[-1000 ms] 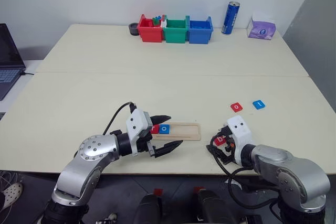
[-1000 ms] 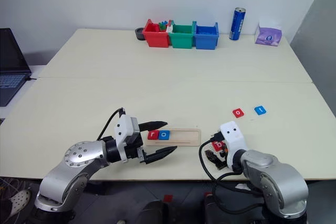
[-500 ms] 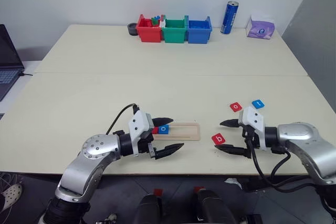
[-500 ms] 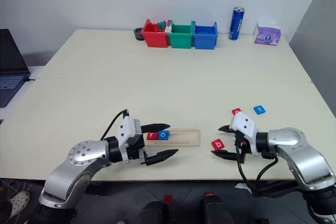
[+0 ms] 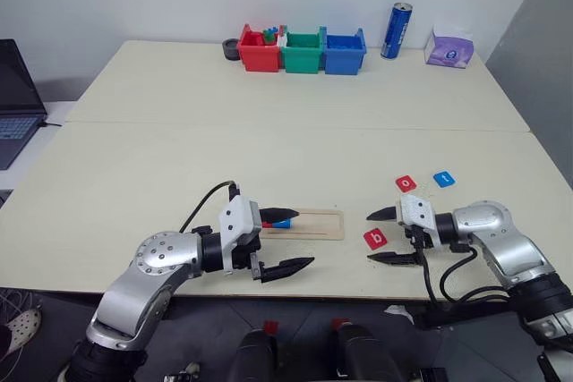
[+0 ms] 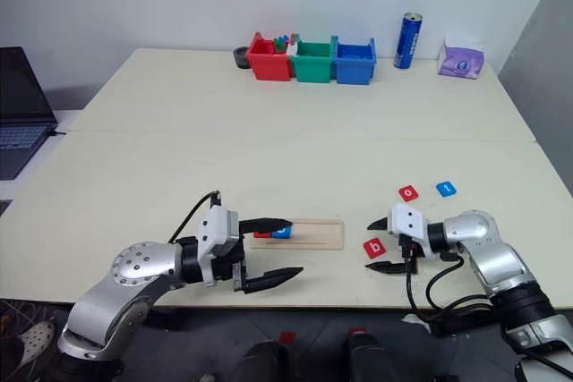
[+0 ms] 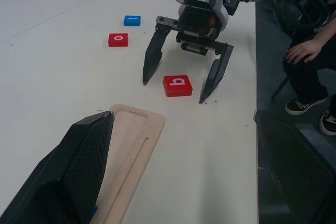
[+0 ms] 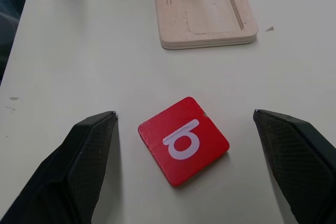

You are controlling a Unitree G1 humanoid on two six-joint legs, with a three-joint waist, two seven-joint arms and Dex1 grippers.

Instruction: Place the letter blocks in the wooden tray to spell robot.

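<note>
The wooden tray lies near the table's front edge. A blue letter block and a red one sit at its left end, partly hidden by my left gripper, which is open with one finger over the tray and one in front of it. To the tray's right lies a red block with b. My right gripper is open and points left, a finger on each side of that block, not touching it. A red o block and a blue block lie farther back on the right.
Red, green and blue bins stand at the table's far edge, with a blue can and a purple tissue pack. A laptop sits at far left. A person's hand shows beyond the table's edge.
My right gripper has swung from pointing down over the b block to lying low and pointing left, its open fingers now on either side of the block. The left gripper stayed in place.
</note>
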